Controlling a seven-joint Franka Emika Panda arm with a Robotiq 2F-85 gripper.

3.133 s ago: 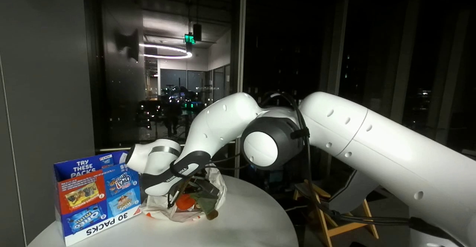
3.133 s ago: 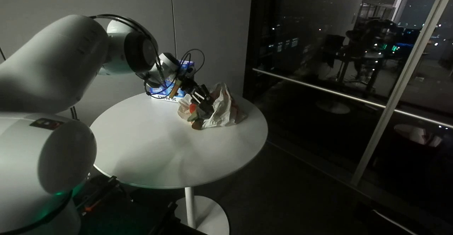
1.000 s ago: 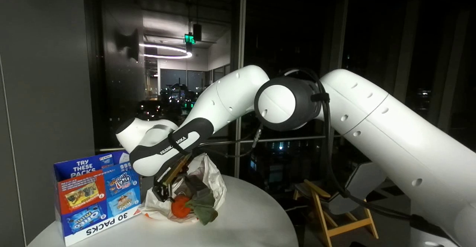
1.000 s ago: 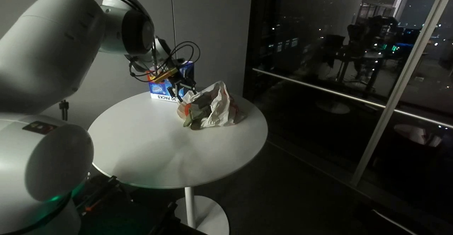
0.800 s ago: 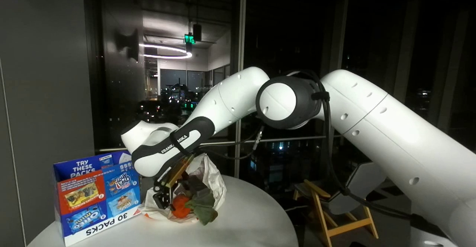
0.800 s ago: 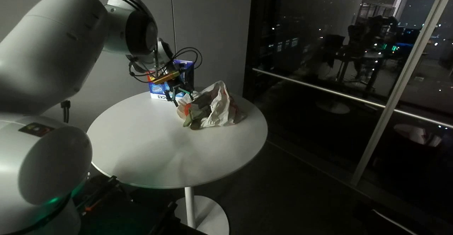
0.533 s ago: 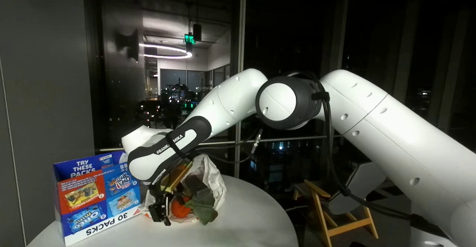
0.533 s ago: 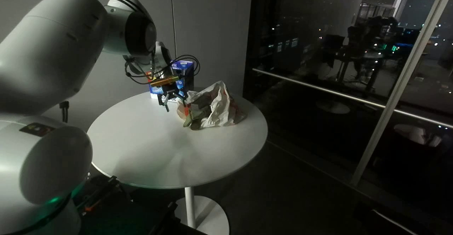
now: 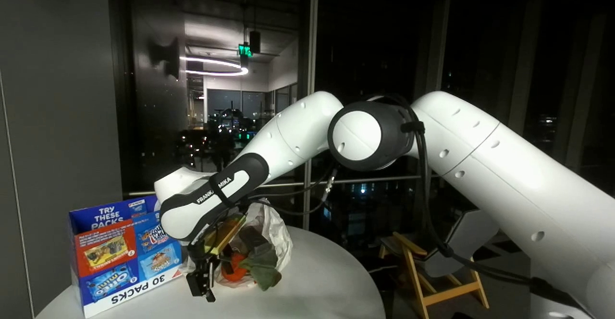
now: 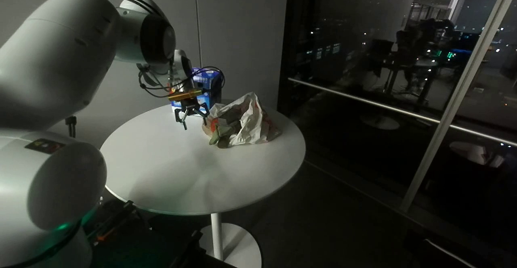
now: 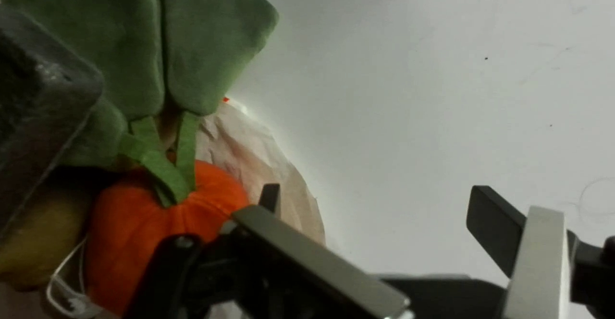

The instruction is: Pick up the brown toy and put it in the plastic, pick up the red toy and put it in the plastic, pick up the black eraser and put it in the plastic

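Note:
The white plastic bag (image 9: 279,235) lies on the round table, its mouth spread. At its mouth rests the red toy, an orange-red pumpkin (image 11: 144,227) with a green stem. The black eraser, a dark grey block (image 11: 48,112), lies on top of the pile in the bag. A brownish rounded thing (image 11: 41,242), perhaps the brown toy, is mostly covered under the block. My gripper (image 10: 195,124) is open, tipped down beside the bag. In the wrist view, bare tabletop shows between its fingertips (image 11: 495,223), and the other finger overlaps the pumpkin's edge.
A green plush (image 9: 263,267) pokes out of the bag mouth onto the table. Behind my gripper stands a blue snack box (image 9: 125,256), close to the wrist. The round white table (image 10: 161,159) ends in a curved edge.
My gripper, at the bag's mouth over the toys three seconds ago, has backed out and turned downward beside the bag, staying open over the last second. The green plush has shifted slightly.

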